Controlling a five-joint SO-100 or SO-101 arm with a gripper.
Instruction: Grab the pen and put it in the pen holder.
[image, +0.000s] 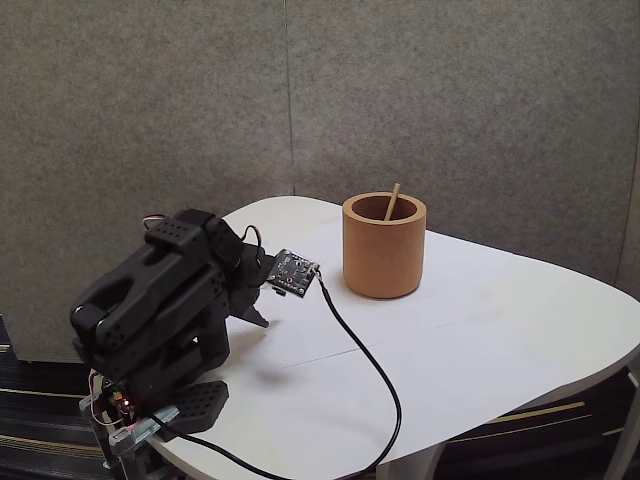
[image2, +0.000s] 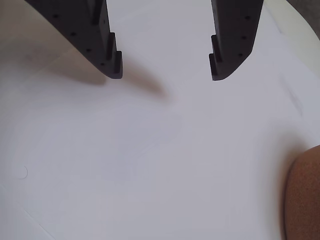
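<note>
While the black arm sits folded low at the white table's (image: 500, 330) left edge in the fixed view, its gripper (image2: 165, 72) hangs with both jaws partly open and empty over bare tabletop. Well apart, the thin tan wooden pen (image: 391, 203) leans inside the thick orange-brown terracotta-like pen holder (image: 384, 250).

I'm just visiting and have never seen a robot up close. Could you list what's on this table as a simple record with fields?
table: white, rounded
pen holder: orange-brown cup, upright, far side of the table
pen: tan stick standing in the cup, leaning, tip above the rim
arm: black, folded low at the table's left edge in the fixed view
gripper: jaws apart, holding nothing, over bare table
cable: black, running across the table
</note>
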